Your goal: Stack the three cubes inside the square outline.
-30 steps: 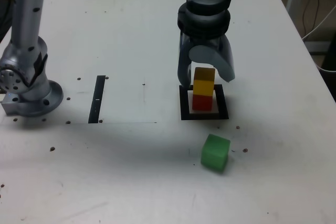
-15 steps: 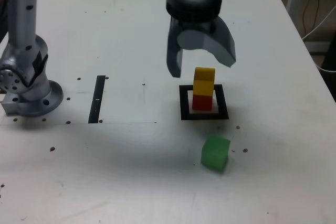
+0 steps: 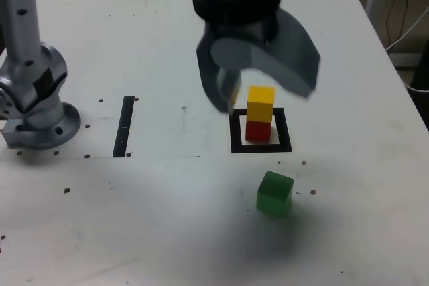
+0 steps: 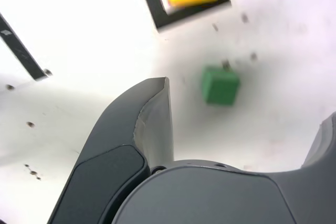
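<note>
green cube (image 3: 275, 194) sits on the table (image 3: 181, 219), outside the black square (image 3: 284, 132), on its near side in the exterior view. gripper (image 3: 268, 102) fingers are apart, nothing between; they need to reach past the yellow cube (image 3: 261, 104) on the red cube (image 3: 258, 131). wrist view cuts off the square; fingertips blur in the exterior view.

The cubes, yellow (image 3: 261, 104), red (image 3: 258, 131) and green (image 3: 275, 193), present smooth, matt faces; the gripper (image 3: 269, 85) shows smooth grey plastic-like shells; the white tabletop (image 3: 181, 226) appears smooth with a soft sheen.
</note>
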Available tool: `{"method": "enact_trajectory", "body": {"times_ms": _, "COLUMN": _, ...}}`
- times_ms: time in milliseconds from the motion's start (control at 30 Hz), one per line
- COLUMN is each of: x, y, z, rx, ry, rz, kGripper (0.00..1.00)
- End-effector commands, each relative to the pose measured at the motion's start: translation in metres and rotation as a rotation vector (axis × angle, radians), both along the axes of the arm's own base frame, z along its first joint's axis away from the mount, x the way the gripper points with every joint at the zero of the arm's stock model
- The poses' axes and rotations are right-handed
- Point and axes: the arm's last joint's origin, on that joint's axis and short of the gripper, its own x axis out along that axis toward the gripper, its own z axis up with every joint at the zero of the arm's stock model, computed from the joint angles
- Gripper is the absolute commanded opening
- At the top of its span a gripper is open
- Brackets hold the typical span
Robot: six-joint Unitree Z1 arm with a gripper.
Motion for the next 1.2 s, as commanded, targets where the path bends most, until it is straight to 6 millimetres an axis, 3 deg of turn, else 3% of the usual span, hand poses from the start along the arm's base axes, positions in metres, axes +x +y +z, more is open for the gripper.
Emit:
{"method": "enact_trajectory", "body": {"times_ms": 0, "x": 0.005, "y": -0.013, "z": -0.011, "rx": 0.009, "ry": 0.027, "rz": -0.021, "kGripper": 1.00}}
{"method": "enact_trajectory", "body": {"times_ms": 167, "x": 0.014, "y": -0.036, "z": -0.033, "rx": 0.034, "ry": 0.077, "rz": -0.067, "kGripper": 1.00}}
{"method": "enact_trajectory", "body": {"times_ms": 433, "x": 0.022, "y": -0.039, "z": -0.065, "rx": 0.087, "ry": 0.117, "rz": -0.112, "kGripper": 1.00}}
{"method": "enact_trajectory", "body": {"times_ms": 667, "x": 0.042, "y": -0.052, "z": -0.097, "rx": 0.042, "ry": 0.130, "rz": -0.156, "kGripper": 1.00}}
{"method": "enact_trajectory", "body": {"times_ms": 1000, "x": 0.053, "y": -0.049, "z": -0.118, "rx": 0.047, "ry": 0.164, "rz": -0.154, "kGripper": 0.97}}
{"method": "enact_trajectory", "body": {"times_ms": 1167, "x": 0.056, "y": -0.045, "z": -0.127, "rx": 0.038, "ry": 0.195, "rz": -0.139, "kGripper": 0.87}}
